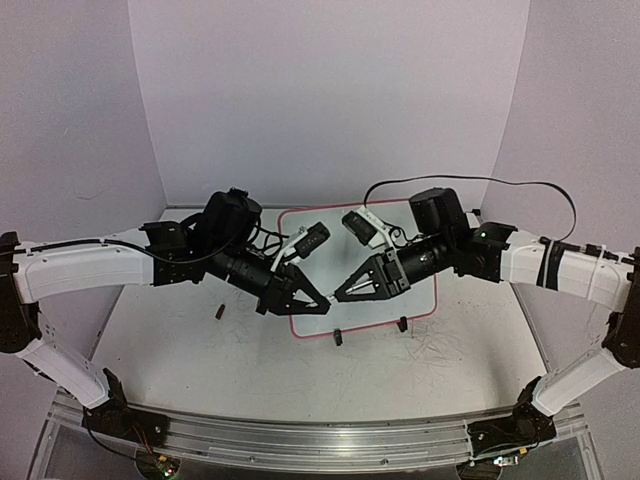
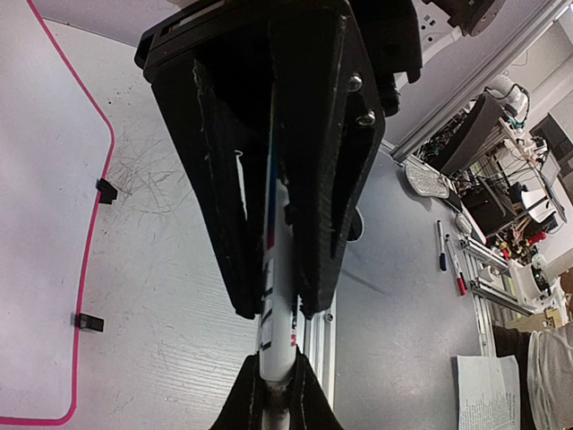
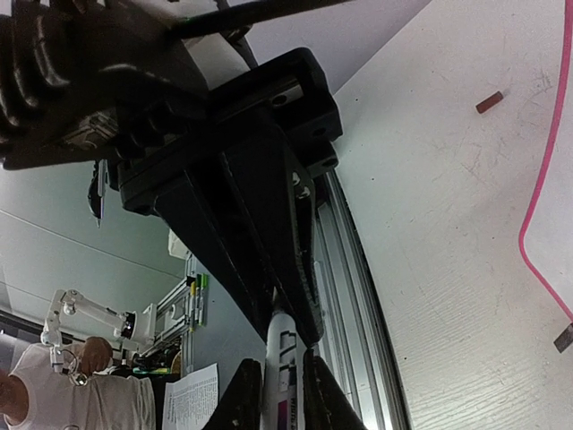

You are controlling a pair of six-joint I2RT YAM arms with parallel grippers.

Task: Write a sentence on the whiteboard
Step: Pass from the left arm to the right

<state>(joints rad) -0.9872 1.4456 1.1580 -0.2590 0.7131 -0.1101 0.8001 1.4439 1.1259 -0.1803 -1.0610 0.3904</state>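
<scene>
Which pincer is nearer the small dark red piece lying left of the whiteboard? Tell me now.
Left. Both clamp one marker over the whiteboard; the left pincer is on the side facing the red piece, the right pincer beyond it.

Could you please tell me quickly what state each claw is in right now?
Left claw: closed, holding the white marker.
Right claw: closed, gripping the other end of the white marker.
</scene>
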